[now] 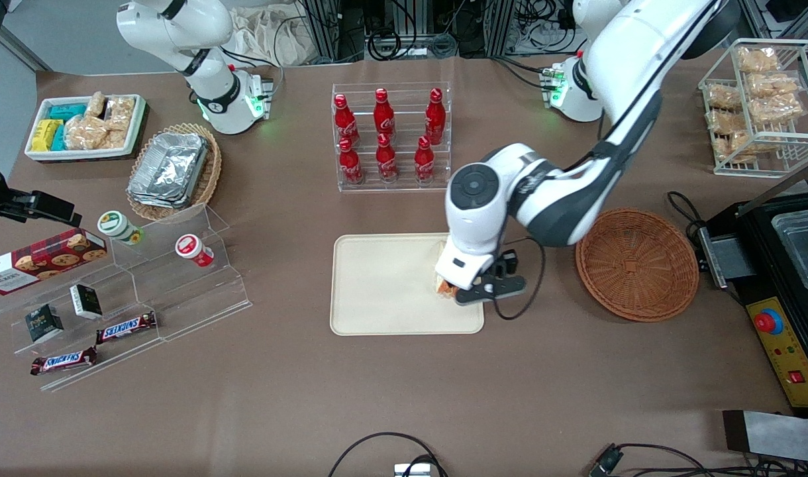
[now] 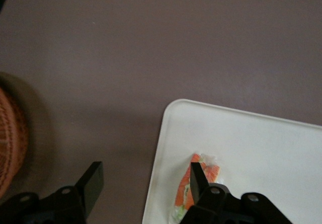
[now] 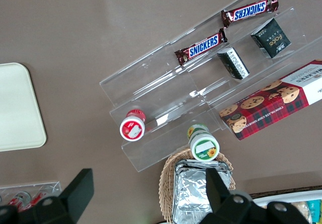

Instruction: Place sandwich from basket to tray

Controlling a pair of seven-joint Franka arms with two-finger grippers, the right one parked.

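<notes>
The sandwich, a wrapped wedge with orange and green filling, lies on the cream tray near the tray edge closest to the basket. My left gripper hovers high over that edge and is open. One finger hangs above the sandwich; the other finger is over bare table, off the tray. Nothing is clamped between them. The reddish-brown wicker basket sits beside the tray toward the working arm's end, with nothing in it.
A clear rack of red bottles stands farther from the front camera than the tray. A tan basket with foil containers and clear display steps with snacks lie toward the parked arm's end. A black machine flanks the basket.
</notes>
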